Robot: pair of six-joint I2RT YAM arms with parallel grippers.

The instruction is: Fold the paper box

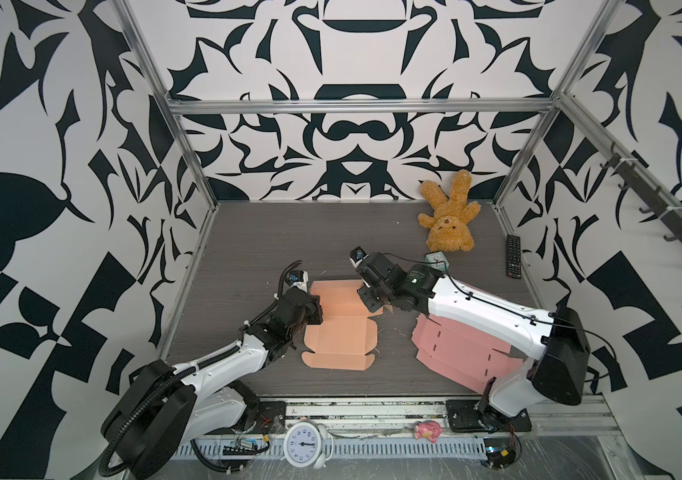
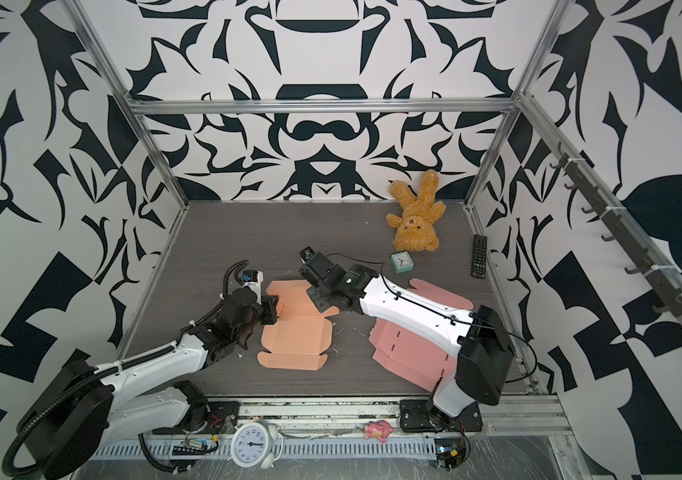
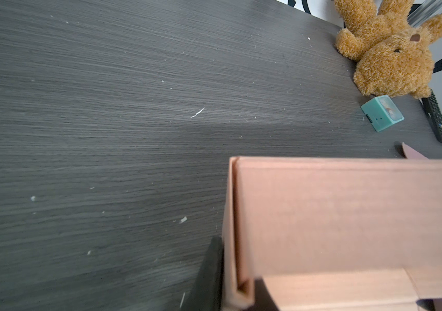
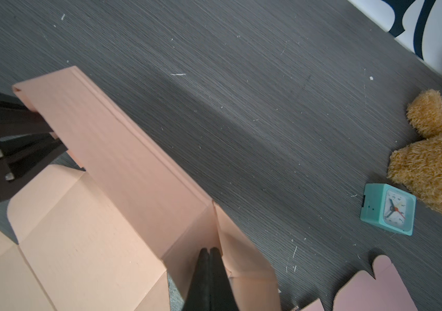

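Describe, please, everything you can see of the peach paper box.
The peach paper box is corrugated card, partly folded: its far wall stands doubled over, and most of the rest lies flat on the grey table. The left gripper pinches that wall's end; the right gripper, fingers shut, sits in the opposite corner.

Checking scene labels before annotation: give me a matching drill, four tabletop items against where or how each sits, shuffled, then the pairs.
1 peach box
2 pink box blank
3 teal clock
4 remote

A beside the teddy bear's head
B flat under the right arm
C by the table's right edge
D one wall raised, mid-table

Pairs: 1-D, 2-B, 3-A, 4-C
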